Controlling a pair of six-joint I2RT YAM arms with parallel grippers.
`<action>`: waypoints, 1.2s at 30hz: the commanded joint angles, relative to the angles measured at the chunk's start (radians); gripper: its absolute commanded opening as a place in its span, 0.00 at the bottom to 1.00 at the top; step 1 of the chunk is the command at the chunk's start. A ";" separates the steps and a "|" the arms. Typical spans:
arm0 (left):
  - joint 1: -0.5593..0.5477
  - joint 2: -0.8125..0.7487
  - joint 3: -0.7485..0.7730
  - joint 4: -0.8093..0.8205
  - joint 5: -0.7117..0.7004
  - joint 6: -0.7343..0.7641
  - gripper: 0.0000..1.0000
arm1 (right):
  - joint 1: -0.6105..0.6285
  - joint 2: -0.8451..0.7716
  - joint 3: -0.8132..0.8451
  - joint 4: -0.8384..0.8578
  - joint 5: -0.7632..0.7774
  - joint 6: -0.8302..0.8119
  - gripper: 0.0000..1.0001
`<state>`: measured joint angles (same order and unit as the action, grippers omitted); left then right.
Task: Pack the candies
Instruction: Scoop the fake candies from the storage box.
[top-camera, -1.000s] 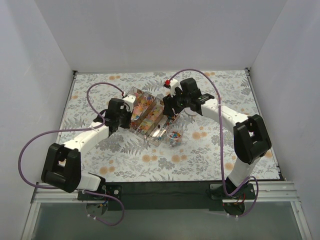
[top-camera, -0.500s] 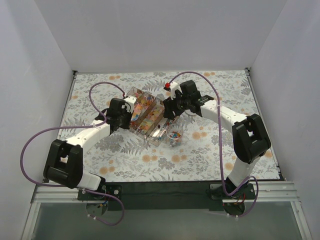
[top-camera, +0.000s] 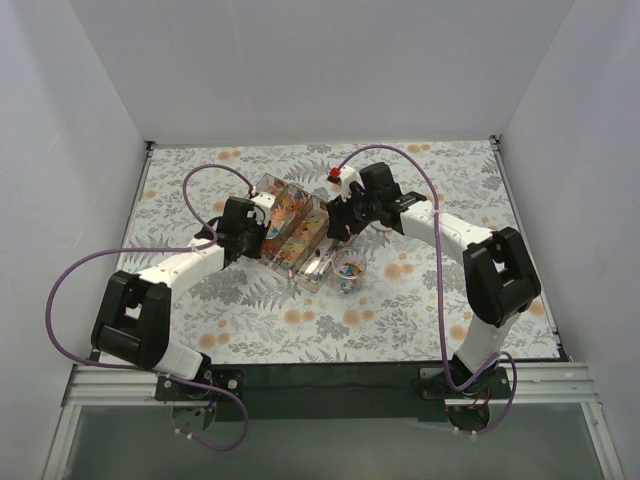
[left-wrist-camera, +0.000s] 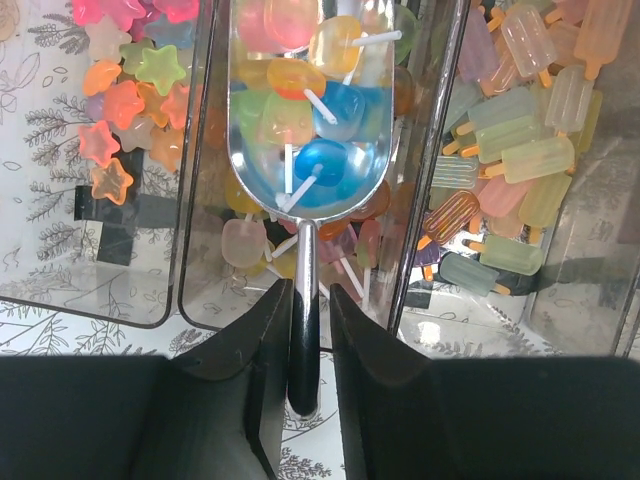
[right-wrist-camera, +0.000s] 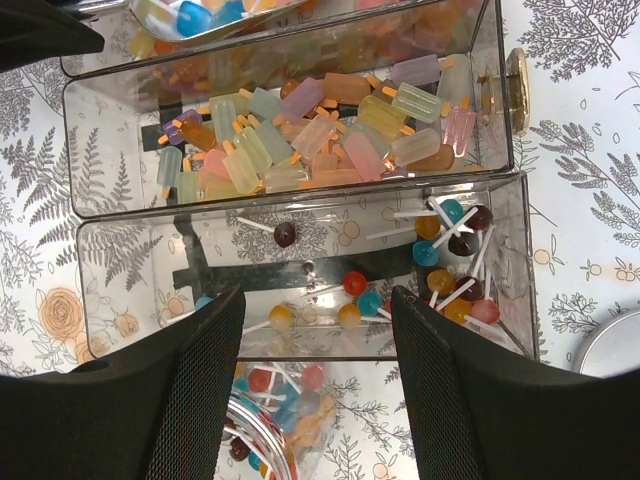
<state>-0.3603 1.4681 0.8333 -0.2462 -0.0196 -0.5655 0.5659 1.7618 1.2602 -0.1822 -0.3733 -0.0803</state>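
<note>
Left pincer (left-wrist-camera: 308, 296) slightly open around scoop (left-wrist-camera: 303, 240) handle; candies (left-wrist-camera: 322, 160) heaped in bowl ahead.

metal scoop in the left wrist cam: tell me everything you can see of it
Shiny bare metal scoop: a rounded, trough-like bowl narrowing to a thin handle. The left gripper has that handle loose between its black fingers. The bowl points away from the wrist, about level, above the middle compartment of the clear box, and carries candies on white sticks: blue, orange, yellow, pink. Whether it touches the candies beneath cannot be told.
</note>
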 joint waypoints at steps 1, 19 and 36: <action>-0.008 0.009 0.003 -0.051 -0.048 -0.001 0.22 | 0.002 0.001 -0.010 0.027 -0.024 0.011 0.67; -0.011 -0.120 0.066 -0.056 -0.049 -0.027 0.00 | -0.001 -0.093 -0.041 0.027 -0.007 0.010 0.66; -0.011 -0.196 0.205 -0.228 0.156 0.030 0.00 | -0.006 -0.376 -0.191 -0.045 0.135 0.043 0.67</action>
<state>-0.3721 1.3449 0.9562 -0.4210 0.0360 -0.5827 0.5648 1.4517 1.0832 -0.1967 -0.3077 -0.0509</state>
